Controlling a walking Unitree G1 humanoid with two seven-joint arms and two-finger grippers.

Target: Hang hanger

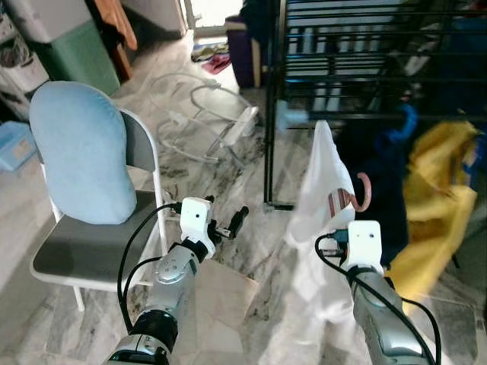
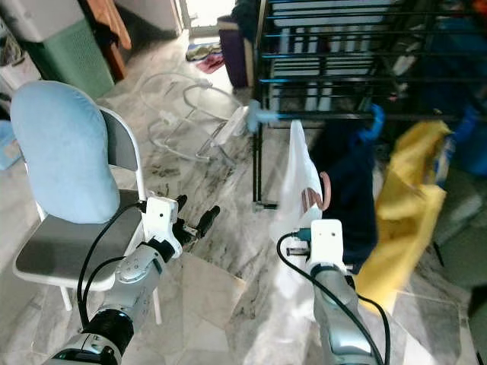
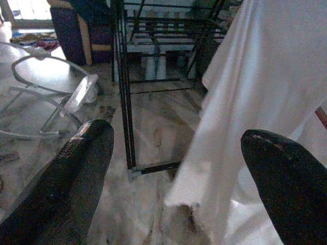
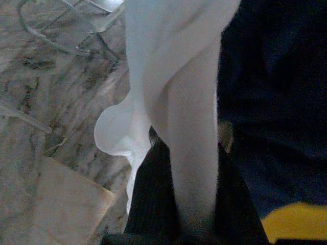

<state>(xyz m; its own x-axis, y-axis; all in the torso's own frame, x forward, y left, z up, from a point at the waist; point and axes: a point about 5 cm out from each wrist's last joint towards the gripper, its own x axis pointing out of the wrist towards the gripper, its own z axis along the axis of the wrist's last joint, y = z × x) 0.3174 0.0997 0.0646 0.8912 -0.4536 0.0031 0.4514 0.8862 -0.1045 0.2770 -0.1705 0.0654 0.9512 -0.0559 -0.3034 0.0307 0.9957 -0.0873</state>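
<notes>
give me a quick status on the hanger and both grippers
Right gripper shut on white garment with pink hanger hook. Left gripper open, empty. Black rack ahead, not yet hung.

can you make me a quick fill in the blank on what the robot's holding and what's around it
1. The right gripper is shut on a ____ garment.
2. The left gripper is empty, its jaws ____.
3. A light blue cushion leans on the ____.
4. A ____ cloth hangs by the black rack.

Missing words: white; open; chair; yellow
</notes>
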